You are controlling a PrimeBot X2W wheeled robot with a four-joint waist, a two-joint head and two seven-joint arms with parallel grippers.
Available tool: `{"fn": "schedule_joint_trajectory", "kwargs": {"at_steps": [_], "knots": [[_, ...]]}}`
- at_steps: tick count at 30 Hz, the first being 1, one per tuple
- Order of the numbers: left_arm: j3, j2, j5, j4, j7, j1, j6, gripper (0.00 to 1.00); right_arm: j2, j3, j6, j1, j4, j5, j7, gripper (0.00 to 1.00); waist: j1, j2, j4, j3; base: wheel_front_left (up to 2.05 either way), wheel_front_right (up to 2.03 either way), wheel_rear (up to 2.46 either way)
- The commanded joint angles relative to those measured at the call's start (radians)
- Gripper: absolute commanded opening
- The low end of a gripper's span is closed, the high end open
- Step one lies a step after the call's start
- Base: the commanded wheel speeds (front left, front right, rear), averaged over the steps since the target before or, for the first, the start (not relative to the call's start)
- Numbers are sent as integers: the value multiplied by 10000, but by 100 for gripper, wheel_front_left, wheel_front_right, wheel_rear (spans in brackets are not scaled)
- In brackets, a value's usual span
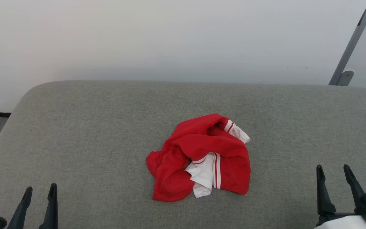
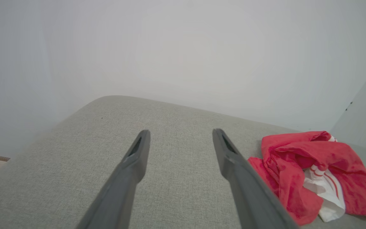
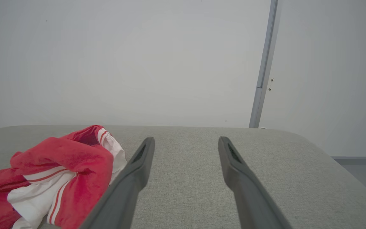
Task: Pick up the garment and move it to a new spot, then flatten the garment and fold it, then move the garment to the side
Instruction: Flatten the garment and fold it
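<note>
Crumpled red garment (image 1: 202, 156), white red-striped sleeves showing, centre frame; left pincer (image 1: 41, 187) and right pincer (image 1: 333, 167) spread, empty, lower corners.

The garment (image 1: 199, 157) lies mid-cushion (image 1: 91, 127), between both hands.
</note>
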Motion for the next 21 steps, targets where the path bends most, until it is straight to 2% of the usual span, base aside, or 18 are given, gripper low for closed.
{"fn": "schedule_joint_trajectory", "kwargs": {"at_steps": [1,12,21], "knots": [[33,-41,-45,-48,-50,-97,-34,100,5,-5,1,119,-6,104,-8,100,0,0,-23,-22,0,0,0],[-73,-41,-48,-140,-50,-35,-35,100,5,46,1,216,2,146,-8,100,0,0,-51,-105,0,0,0],[187,-155,-16,238,-50,-138,-35,100,7,672,1,135,146,84,-8,100,0,0,304,-184,0,0,0]]}}
